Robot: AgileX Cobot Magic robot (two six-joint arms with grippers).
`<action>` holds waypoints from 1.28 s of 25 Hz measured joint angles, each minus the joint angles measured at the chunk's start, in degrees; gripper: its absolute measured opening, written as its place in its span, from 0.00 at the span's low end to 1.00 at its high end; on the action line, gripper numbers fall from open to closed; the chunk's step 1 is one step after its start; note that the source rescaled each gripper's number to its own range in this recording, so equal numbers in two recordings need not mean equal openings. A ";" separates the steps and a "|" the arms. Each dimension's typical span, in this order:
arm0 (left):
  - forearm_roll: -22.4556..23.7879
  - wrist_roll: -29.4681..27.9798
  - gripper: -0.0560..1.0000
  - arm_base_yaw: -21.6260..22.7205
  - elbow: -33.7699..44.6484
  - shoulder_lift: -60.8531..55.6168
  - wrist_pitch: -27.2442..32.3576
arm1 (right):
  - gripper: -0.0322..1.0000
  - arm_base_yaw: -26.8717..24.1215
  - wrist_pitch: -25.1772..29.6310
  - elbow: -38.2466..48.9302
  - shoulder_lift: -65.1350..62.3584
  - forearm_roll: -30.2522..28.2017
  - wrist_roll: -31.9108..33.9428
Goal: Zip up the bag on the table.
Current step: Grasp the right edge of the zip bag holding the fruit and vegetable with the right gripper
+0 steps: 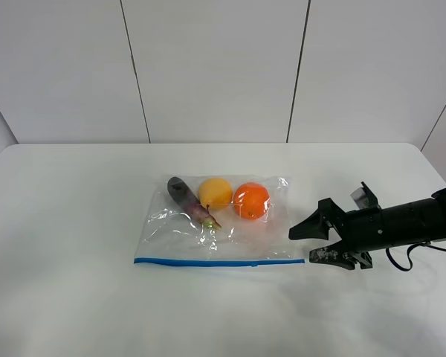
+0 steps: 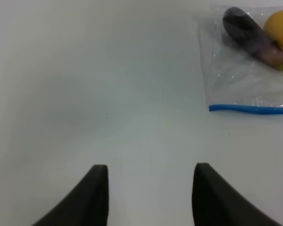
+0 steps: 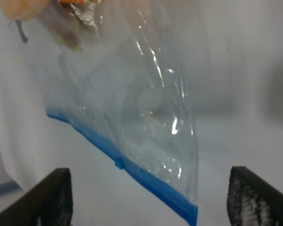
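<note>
Our right gripper (image 1: 305,245) holds its jaws wide apart with nothing between them. Just ahead of its fingertips lies the bag (image 1: 230,236), blue zip strip (image 1: 219,262) nearest (the orange (image 1: 251,199) sits farther in). Our left gripper (image 2: 150,190), likewise spread and empty, hangs over the table (image 2: 85,70), well apart from the bag.

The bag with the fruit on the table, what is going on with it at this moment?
A clear bag holding an eggplant, a yellow fruit and an orange lies flat on the white table. The right gripper, open, sits just off the right end of the blue zip strip, not gripping it. The left gripper is open over bare table, apart from the bag's other end.
</note>
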 joint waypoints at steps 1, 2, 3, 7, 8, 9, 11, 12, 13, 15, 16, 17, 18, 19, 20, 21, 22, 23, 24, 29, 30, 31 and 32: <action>0.00 0.00 0.80 0.00 0.00 0.00 0.00 | 0.93 0.00 0.55 0.00 0.08 0.32 -0.13; 0.00 0.00 0.80 0.00 0.00 0.00 0.00 | 0.93 0.00 0.93 0.00 0.08 0.85 -0.44; 0.00 0.00 0.80 0.00 0.00 0.00 0.00 | 0.93 0.00 1.43 0.00 0.08 1.39 -0.73; 0.00 0.00 0.80 0.00 0.00 0.00 0.00 | 0.93 0.00 3.37 0.00 0.08 2.64 -0.96; 0.00 0.00 0.80 0.00 0.00 0.00 0.00 | 0.93 0.00 3.47 0.00 0.13 2.67 -0.96; 0.00 0.00 0.80 0.00 0.00 0.00 0.00 | 0.93 0.00 3.49 0.00 0.26 2.72 -0.91; 0.00 0.00 0.80 0.00 0.00 0.00 0.00 | 0.93 0.00 3.49 0.00 0.85 2.78 -0.71; 0.00 0.00 0.80 0.00 0.00 0.00 0.00 | 0.93 0.00 3.49 0.00 1.27 2.80 -0.52; 0.00 0.00 0.80 0.00 0.00 0.00 0.00 | 0.93 0.00 3.43 0.00 1.57 2.80 -0.44; 0.00 0.00 0.80 0.00 0.00 0.00 0.00 | 0.93 0.00 2.78 0.00 2.13 2.59 -0.35; 0.00 0.00 0.80 0.00 0.00 0.00 0.00 | 0.93 0.00 1.96 0.00 2.37 2.16 -0.35; 0.00 0.00 0.80 0.00 0.00 0.00 0.00 | 0.93 0.00 1.09 0.00 2.59 1.71 -0.30; 0.00 0.00 0.80 0.00 0.00 0.00 0.00 | 0.93 0.00 0.10 0.00 2.66 0.96 -0.30; 0.00 0.00 0.80 0.00 0.00 0.00 0.00 | 0.93 0.00 -0.97 0.00 2.78 0.16 -0.09; 0.00 0.00 0.80 0.00 0.00 0.00 0.00 | 0.93 0.00 -1.97 0.00 2.78 -0.50 0.41; 0.00 0.00 0.80 0.00 0.00 0.00 0.00 | 0.93 0.00 -2.50 0.00 2.78 -0.75 0.64; 0.00 0.00 0.80 0.00 0.00 0.00 0.00 | 0.93 0.00 -2.71 0.00 2.85 -0.80 0.76; 0.00 0.00 0.80 0.00 0.00 0.00 0.00 | 0.93 0.00 -2.48 -0.01 3.12 -0.80 0.76; 0.00 0.00 0.80 0.00 0.00 0.00 0.00 | 0.93 0.00 -1.96 -0.06 3.55 -0.80 0.94; 0.00 0.00 0.80 0.00 0.00 0.00 0.00 | 0.93 0.00 2.07 -0.06 7.33 -0.20 -0.47; 0.00 0.00 0.80 0.00 0.00 0.00 0.00 | 0.92 0.00 2.57 -0.06 8.02 0.12 -0.92; 0.00 0.00 0.80 0.00 0.00 0.00 0.00 | 0.89 0.00 3.17 -0.07 8.58 0.50 -1.58; 0.00 0.00 0.80 0.00 0.00 0.00 0.00 | 0.84 0.00 3.39 -0.07 8.96 0.87 -2.37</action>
